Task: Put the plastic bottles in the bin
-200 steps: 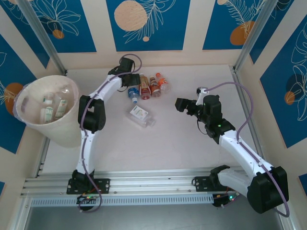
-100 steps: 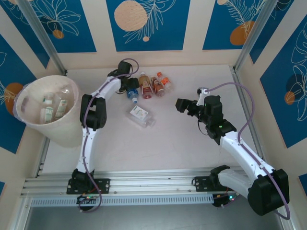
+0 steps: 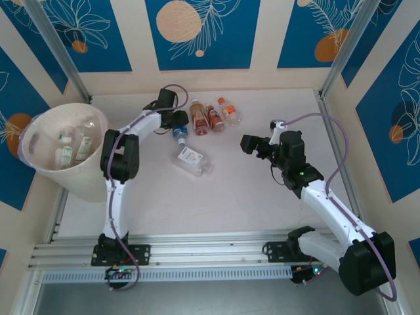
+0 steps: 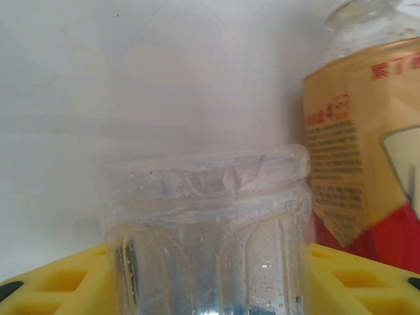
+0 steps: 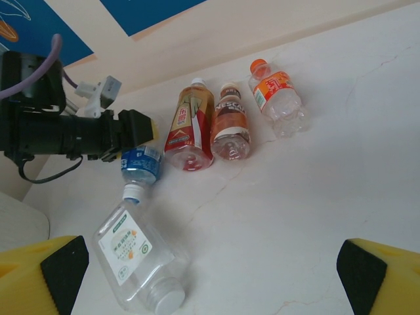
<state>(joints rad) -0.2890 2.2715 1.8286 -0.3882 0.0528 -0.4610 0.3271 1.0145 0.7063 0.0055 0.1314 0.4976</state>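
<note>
Grasping step: at upper centre, the left gripper (image 3: 176, 121) pinches the blue-labelled bottle (image 5: 140, 163). Next, lift it and carry it left over the bin (image 3: 82, 180). The right gripper (image 3: 247, 143) gapes wide.

Bright, even light over my table (image 3: 262, 190), shadows soft and faint. My left camera sits so close that the bottle (image 4: 207, 223) blurs, its background washing out pale. Right camera's picture is crisp.
</note>
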